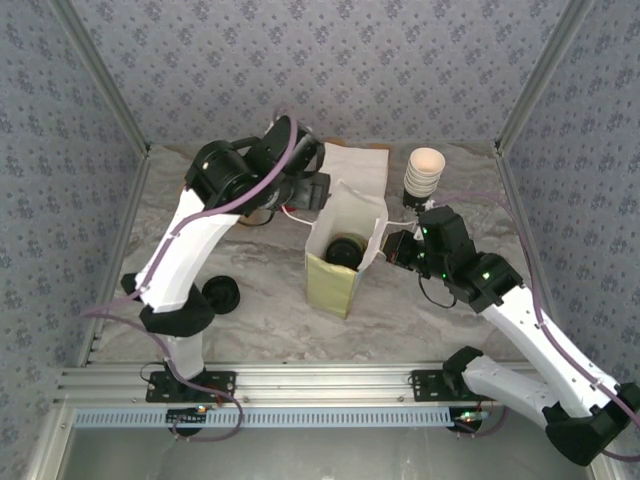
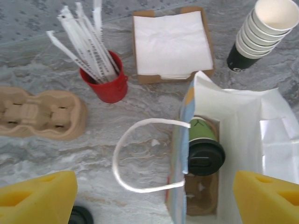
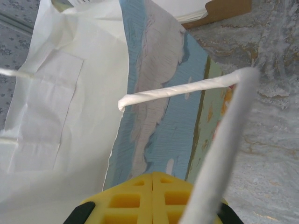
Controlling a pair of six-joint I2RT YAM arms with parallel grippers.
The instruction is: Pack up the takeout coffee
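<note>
Lidded cup (image 2: 202,133) is seen inside the bag (image 2: 243,112), close to one wall; left gripper (image 2: 154,196) is held spread above the mouth, right gripper (image 3: 153,198) clenched, perhaps touching a handle (image 3: 187,87).

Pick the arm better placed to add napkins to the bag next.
Left, likely: the left gripper is open, facing the napkins and bag. The right gripper is shut beside the bag handle.

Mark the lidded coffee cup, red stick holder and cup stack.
lidded coffee cup (image 2: 206,157): left wrist view, black lid.
red stick holder (image 2: 112,86): left wrist view, red side wall.
cup stack (image 2: 257,37): left wrist view, stacked rims.
</note>
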